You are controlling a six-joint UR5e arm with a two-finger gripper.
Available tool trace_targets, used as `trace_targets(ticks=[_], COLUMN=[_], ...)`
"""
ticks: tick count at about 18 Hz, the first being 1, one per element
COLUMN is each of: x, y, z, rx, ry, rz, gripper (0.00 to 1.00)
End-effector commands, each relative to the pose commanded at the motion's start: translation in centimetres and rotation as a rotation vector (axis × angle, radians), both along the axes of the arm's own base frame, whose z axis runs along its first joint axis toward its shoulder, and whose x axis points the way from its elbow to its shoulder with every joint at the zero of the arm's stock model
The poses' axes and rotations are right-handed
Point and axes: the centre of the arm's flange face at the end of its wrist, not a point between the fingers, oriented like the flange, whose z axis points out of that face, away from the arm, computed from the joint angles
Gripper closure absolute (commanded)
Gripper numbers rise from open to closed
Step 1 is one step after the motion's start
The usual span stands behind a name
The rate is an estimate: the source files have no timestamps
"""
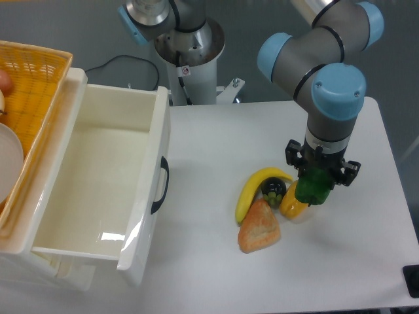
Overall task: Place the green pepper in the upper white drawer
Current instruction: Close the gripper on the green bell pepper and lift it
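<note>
Fixed camera: gripper [319, 178] is clamping the green pepper [313, 186] just above the yellow pepper [292, 206] and banana [252, 191], well right of the open upper white drawer [149, 183]; glossy, rigid, probably light and slippery, so gripping across the lobes is looking safest.

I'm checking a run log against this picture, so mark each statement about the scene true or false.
1. The tool grips the glossy green bell pepper. True.
2. The deep white plastic drawer with the black handle is pushed shut. False: it stands pulled open.
3. The yellow banana lies inside the drawer. False: it lies on the white table.
4. A brown bread roll lies beside the banana. True.
5. The orange woven basket sits at the left, above the drawer. True.
</note>
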Motion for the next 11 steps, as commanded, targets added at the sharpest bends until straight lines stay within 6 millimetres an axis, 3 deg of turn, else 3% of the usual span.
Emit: trace_targets(ticks=[8,11], x=[1.4,2.8], y=[0.6,0.8], z=[2.8,5.4], rx=[0.112,0.192], ry=[-0.014,-0.02], rz=[0.111,0.152], gripper=[0.72,0.72])
